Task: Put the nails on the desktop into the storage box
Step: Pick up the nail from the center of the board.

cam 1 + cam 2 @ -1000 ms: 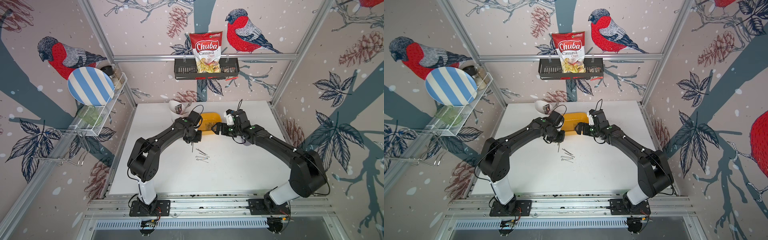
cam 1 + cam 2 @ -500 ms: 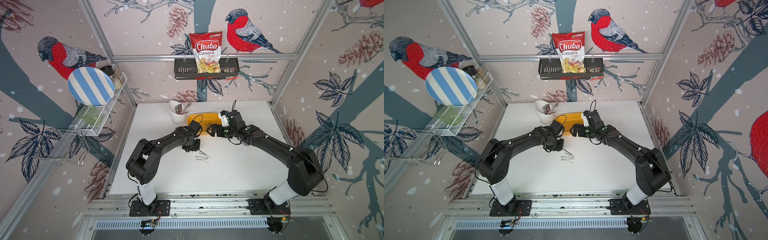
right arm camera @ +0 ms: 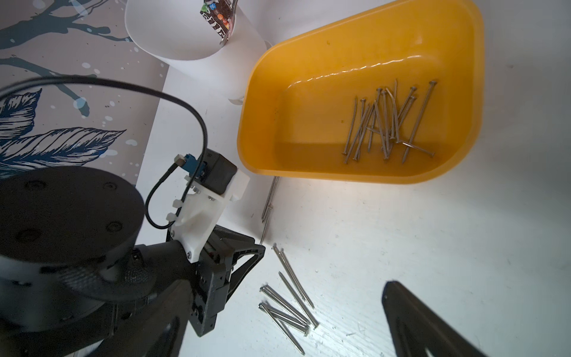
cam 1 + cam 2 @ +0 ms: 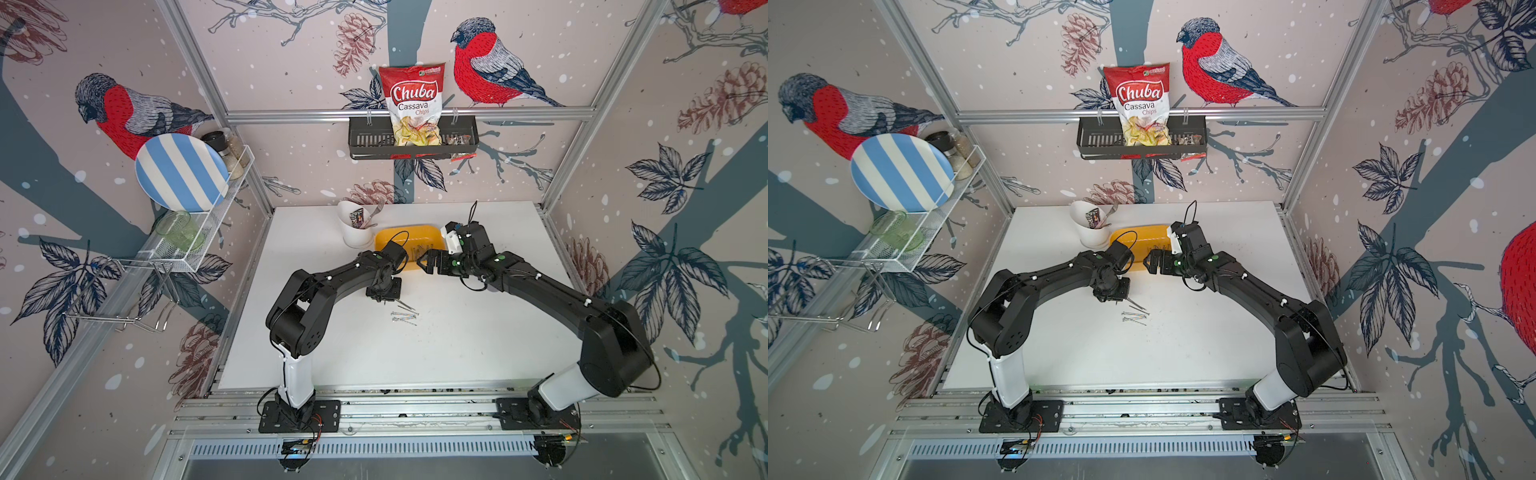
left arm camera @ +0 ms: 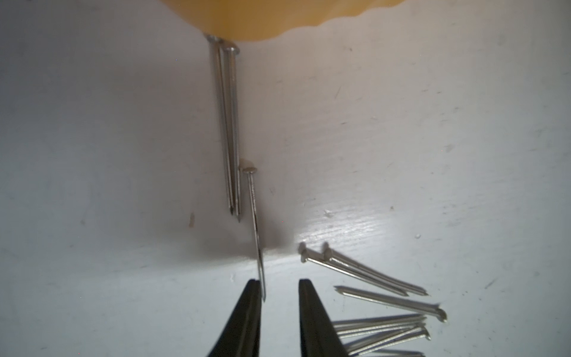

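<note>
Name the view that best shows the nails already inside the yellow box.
Right wrist: it looks into the storage box, nails inside showing singly. In a top view they are a tiny cluster. Left wrist shows only the box's edge.

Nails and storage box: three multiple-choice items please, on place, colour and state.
1. Where do the loose nails lie?
A) in the white cup
B) on the desktop beside the left gripper
C) in the black wall basket

2. What colour is the storage box?
A) white
B) yellow
C) black

3. The storage box is
A) empty
B) overturned
C) upright, holding a pile of nails

1 B: the left wrist view shows them beside its jaws.
2 B: its walls are yellow.
3 C: the right wrist view shows the pile inside.
</note>
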You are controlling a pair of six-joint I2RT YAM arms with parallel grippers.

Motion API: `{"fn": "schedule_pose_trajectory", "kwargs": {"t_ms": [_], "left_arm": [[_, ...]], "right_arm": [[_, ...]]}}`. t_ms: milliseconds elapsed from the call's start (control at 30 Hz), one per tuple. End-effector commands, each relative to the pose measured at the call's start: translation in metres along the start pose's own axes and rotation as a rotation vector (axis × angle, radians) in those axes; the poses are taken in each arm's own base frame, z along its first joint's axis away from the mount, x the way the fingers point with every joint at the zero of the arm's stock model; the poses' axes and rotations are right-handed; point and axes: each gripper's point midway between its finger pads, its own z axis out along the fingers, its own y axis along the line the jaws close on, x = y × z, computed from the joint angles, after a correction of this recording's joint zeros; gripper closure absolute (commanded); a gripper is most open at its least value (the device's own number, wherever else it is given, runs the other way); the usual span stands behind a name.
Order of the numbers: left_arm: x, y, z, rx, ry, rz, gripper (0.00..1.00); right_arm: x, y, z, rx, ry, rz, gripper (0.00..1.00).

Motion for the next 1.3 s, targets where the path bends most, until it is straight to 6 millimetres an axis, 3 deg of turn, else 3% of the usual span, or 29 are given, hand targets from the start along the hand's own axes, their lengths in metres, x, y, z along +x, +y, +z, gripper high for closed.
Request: {"fn": "schedule_pose_trajectory", "kwargs": {"t_ms": [0, 567, 833, 900, 1100, 1267], "left_arm": [[0.002, 0.004, 0.002, -0.031, 0.017, 0.024, 0.74], [0.006, 0.014, 0.025, -0.098, 0.084, 0.074, 0.76], [0.014, 0.018, 0.034, -0.116, 0.124, 0.092, 0.99], [0.016, 0.018, 0.034, -0.114, 0.130, 0.095, 1.00], [0.013, 0.014, 0.023, -0.090, 0.111, 0.094, 1.00], [-0.006, 0.001, -0.004, -0.045, 0.049, 0.090, 1.00]], "right_arm": [[-0.001, -0.001, 0.001, -0.003, 0.001, -0.012, 0.00], [-0.004, -0.005, 0.007, 0.001, 0.009, 0.001, 0.00], [-0.008, -0.005, 0.009, 0.005, 0.008, 0.001, 0.00], [-0.009, -0.004, 0.010, 0.004, 0.009, 0.001, 0.00], [-0.010, -0.001, 0.015, -0.011, 0.013, 0.006, 0.00], [-0.011, 0.003, 0.019, -0.018, 0.016, 0.003, 0.00]]}}
